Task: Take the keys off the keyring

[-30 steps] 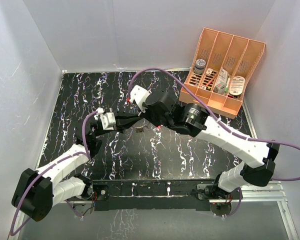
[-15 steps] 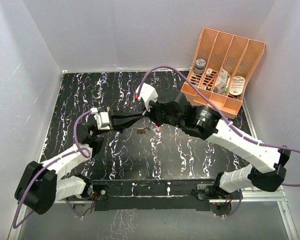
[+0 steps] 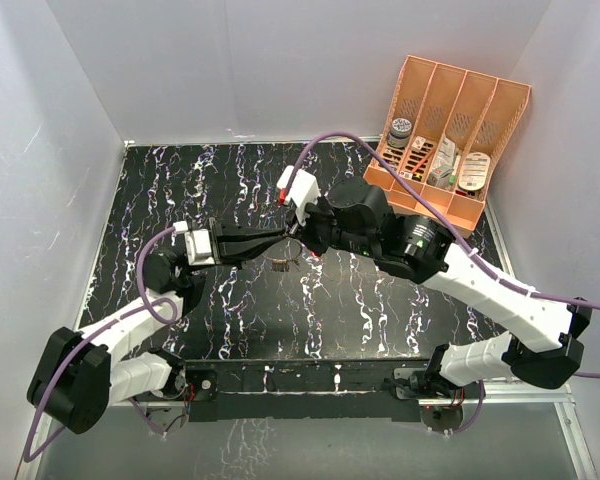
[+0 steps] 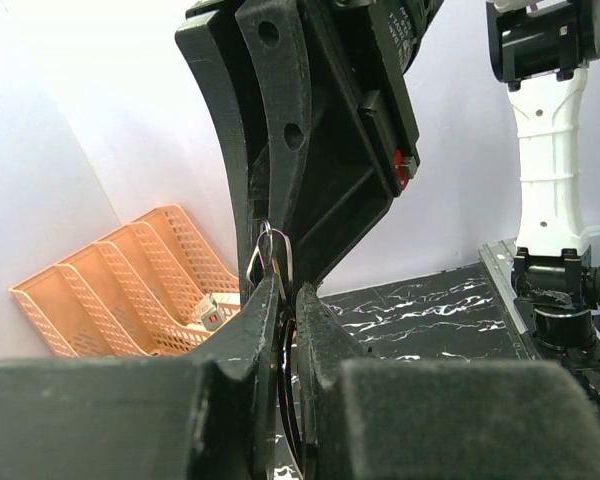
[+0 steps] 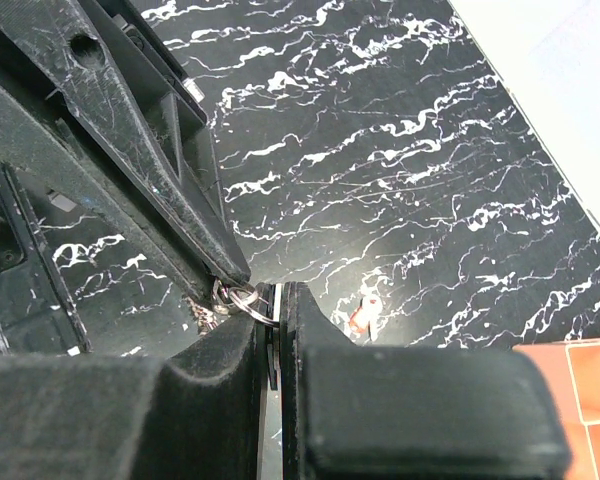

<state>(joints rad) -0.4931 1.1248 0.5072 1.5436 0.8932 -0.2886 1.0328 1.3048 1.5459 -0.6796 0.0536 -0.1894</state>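
My left gripper point(image 3: 277, 241) point(image 4: 285, 290) is shut on the keyring point(image 4: 283, 400), a thin wire circle standing edge-on between its pads. Its top loop point(image 4: 271, 248) pokes out above the fingertips. My right gripper point(image 3: 298, 238) point(image 5: 277, 290) meets it tip to tip above the table, shut on a thin flat silvery key point(image 5: 278, 322) that hangs from a small ring point(image 5: 235, 296). More keys point(image 3: 280, 263) point(image 5: 206, 312) dangle in a bunch below the two tips. A small red piece point(image 3: 315, 256) point(image 5: 365, 312) lies on the table just right of them.
An orange organiser point(image 3: 445, 140) point(image 4: 130, 280) with small items in its compartments stands at the back right corner. White walls close the black marbled table point(image 3: 180, 190) on three sides. The right arm's forearm point(image 3: 480, 285) crosses the table's right half.
The right arm has swung its elbow rightward and its wrist has turned, while the left wrist has drawn back a little to the left. Both grippers stay shut, still meeting at the same spot.
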